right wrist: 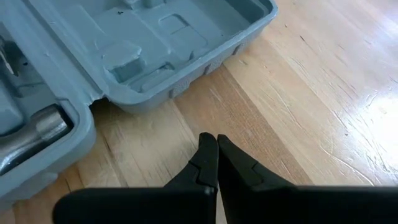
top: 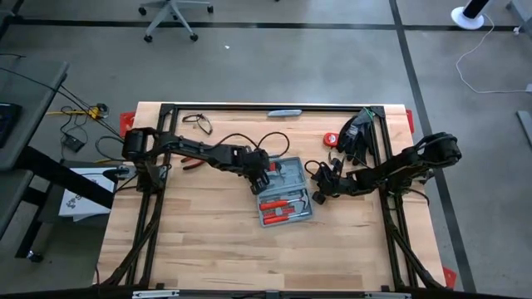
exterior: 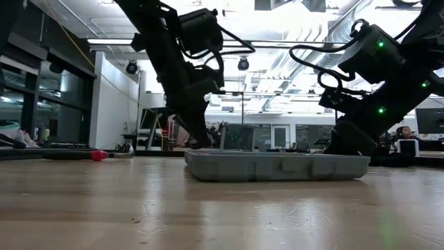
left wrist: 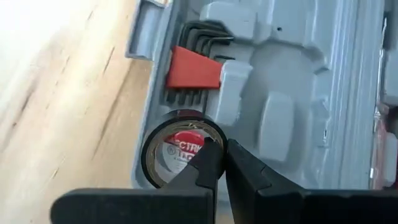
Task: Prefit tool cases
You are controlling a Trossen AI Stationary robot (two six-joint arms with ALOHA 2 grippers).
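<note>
Desk (top: 208, 249) space near the middle is taken by the tool case (top: 287, 202), laid open flat with red-handled tools seen inside. The left gripper (left wrist: 222, 155) is held over the case's corner, its fingers pressed together, with a roll of tape (left wrist: 180, 152) just under its tips and a red holder of hex keys (left wrist: 193, 67) just beyond. The right gripper (right wrist: 216, 149) is poised over bare wood just beside the case, fingers together, nothing held.

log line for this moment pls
left gripper: shut, at tape roll in open tool case | right gripper: shut, empty, beside case | hex keys seated
</note>
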